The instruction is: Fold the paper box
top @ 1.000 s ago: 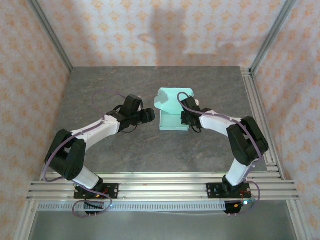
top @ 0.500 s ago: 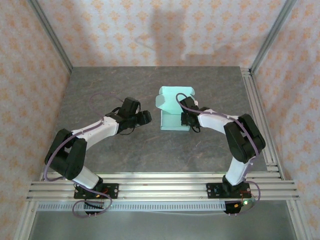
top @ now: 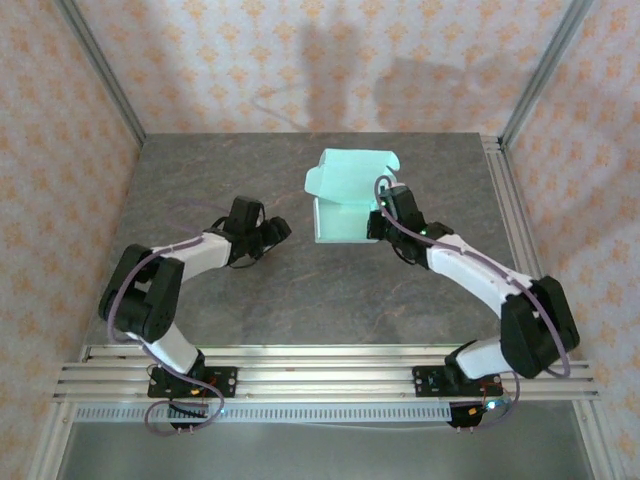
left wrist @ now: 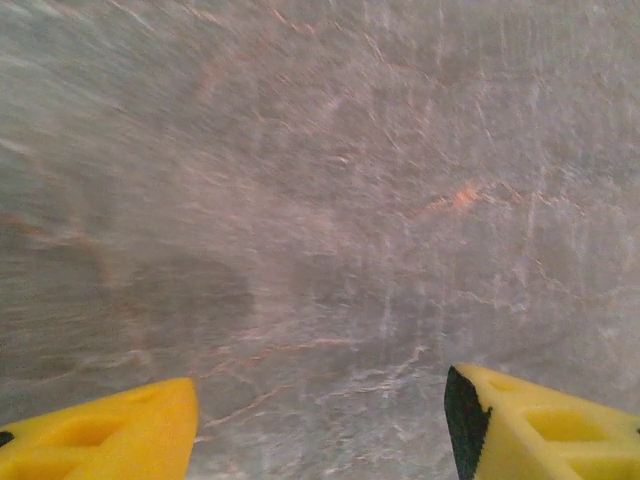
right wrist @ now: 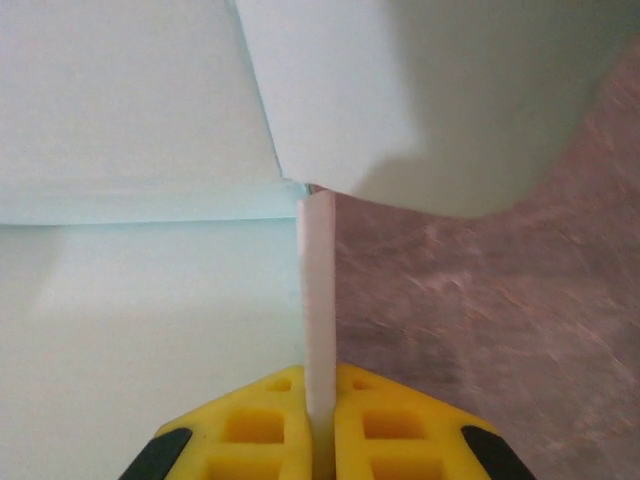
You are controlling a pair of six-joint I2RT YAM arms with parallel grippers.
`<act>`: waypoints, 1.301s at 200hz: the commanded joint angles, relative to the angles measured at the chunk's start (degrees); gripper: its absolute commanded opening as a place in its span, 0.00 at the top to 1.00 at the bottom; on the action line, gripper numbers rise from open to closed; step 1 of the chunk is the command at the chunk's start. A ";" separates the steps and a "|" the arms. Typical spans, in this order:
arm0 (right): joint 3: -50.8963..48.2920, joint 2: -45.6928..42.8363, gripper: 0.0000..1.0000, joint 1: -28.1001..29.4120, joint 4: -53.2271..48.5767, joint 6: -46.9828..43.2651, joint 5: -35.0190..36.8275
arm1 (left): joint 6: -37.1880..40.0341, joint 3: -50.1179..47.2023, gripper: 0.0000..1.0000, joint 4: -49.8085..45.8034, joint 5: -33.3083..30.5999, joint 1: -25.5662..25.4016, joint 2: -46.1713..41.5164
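Note:
The paper box (top: pixel 345 195) is a pale mint-green card piece, partly folded, held up over the middle back of the table with flaps raised. My right gripper (top: pixel 380 222) is shut on a thin upright wall of the box at its right side; in the right wrist view the card edge (right wrist: pixel 318 300) runs up between the yellow fingers (right wrist: pixel 250 425), with mint panels to the left and above. My left gripper (top: pixel 278 232) is left of the box, apart from it, open over bare table; its yellow fingers (left wrist: pixel 110 430) stand wide apart with nothing between them.
The grey stone-look table (top: pixel 250 300) is framed by aluminium rails along the near edge (top: pixel 320 375) and the right side (top: pixel 515 230). Patterned orange walls close in the back and both sides.
My right gripper has lifted with the box wall, raising and tilting the box. My left gripper has drawn back leftward, away from the box.

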 commanded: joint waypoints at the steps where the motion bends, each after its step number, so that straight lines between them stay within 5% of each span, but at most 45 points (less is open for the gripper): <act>1: -1.56 -3.08 0.90 -0.11 7.66 -1.53 -10.49 | -3.07 3.11 0.33 9.99 9.80 -1.06 3.29; 52: -7.24 -5.83 0.90 -0.15 23.37 1.85 -23.18 | -3.50 8.35 0.34 17.57 17.55 -7.32 4.20; 127: -5.82 -2.14 0.90 -0.07 20.69 -2.04 -22.77 | -4.81 9.88 0.49 19.39 20.10 -10.25 3.02; 176: -5.21 -0.06 0.90 1.75 19.12 -6.73 -18.00 | -8.22 11.70 0.50 21.01 20.58 -10.76 4.35; 260: -0.54 7.65 0.90 10.78 14.09 -18.62 0.05 | -13.04 14.56 0.50 23.63 21.42 -11.54 5.89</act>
